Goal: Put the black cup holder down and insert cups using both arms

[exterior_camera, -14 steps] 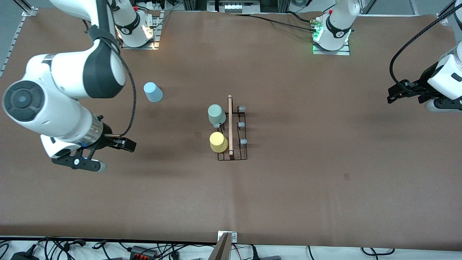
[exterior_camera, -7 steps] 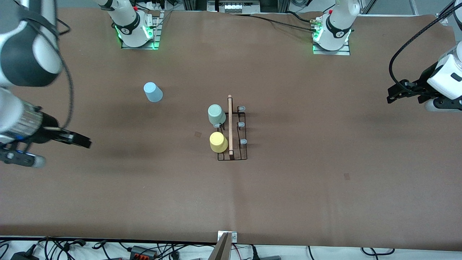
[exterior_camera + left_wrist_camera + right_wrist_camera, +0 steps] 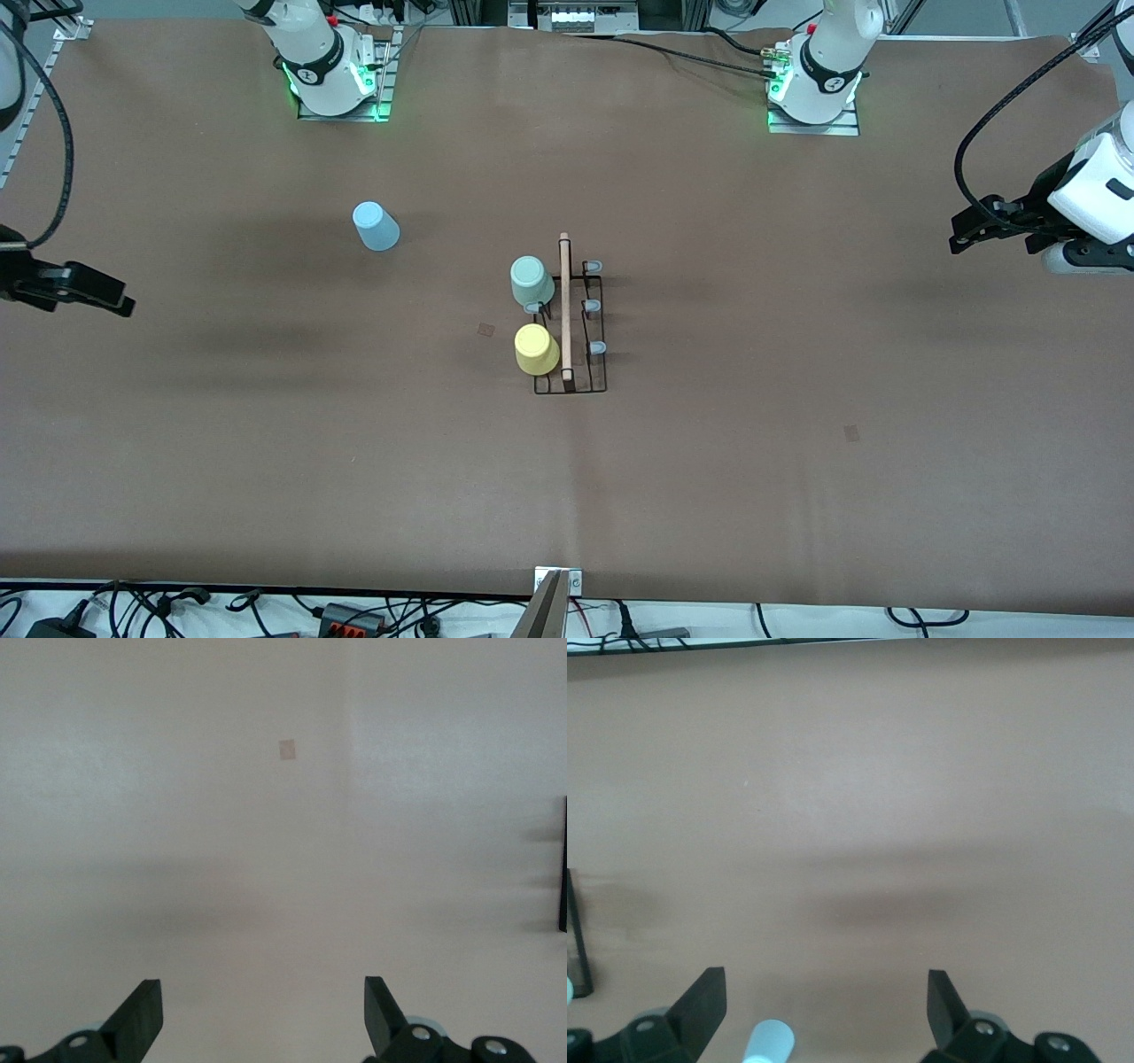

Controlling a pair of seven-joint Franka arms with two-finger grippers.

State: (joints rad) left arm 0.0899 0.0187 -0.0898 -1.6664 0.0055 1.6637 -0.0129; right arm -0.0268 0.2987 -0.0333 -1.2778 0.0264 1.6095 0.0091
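The black cup holder (image 3: 595,379) stands mid-table, its wooden rod handle (image 3: 565,306) on top. A mint green cup (image 3: 532,280) and a yellow cup (image 3: 536,348) sit on its pegs, on the side toward the right arm's end. A light blue cup (image 3: 376,226) stands alone on the table, farther from the front camera and nearer the right arm's end; the right wrist view shows this blue cup (image 3: 769,1043) too. My right gripper (image 3: 97,297) hangs open and empty at that table end. My left gripper (image 3: 970,232) waits open and empty at the left arm's end.
The brown table cover (image 3: 762,461) lies bare around the holder. Three grey-tipped pegs (image 3: 591,306) stand uncovered on the holder's side toward the left arm. Both arm bases (image 3: 815,80) stand along the table edge farthest from the front camera. Cables lie off the nearest edge.
My right arm has swung away from the middle toward its own end of the table, open and empty all the while. The left arm, the cups and the holder have not moved.
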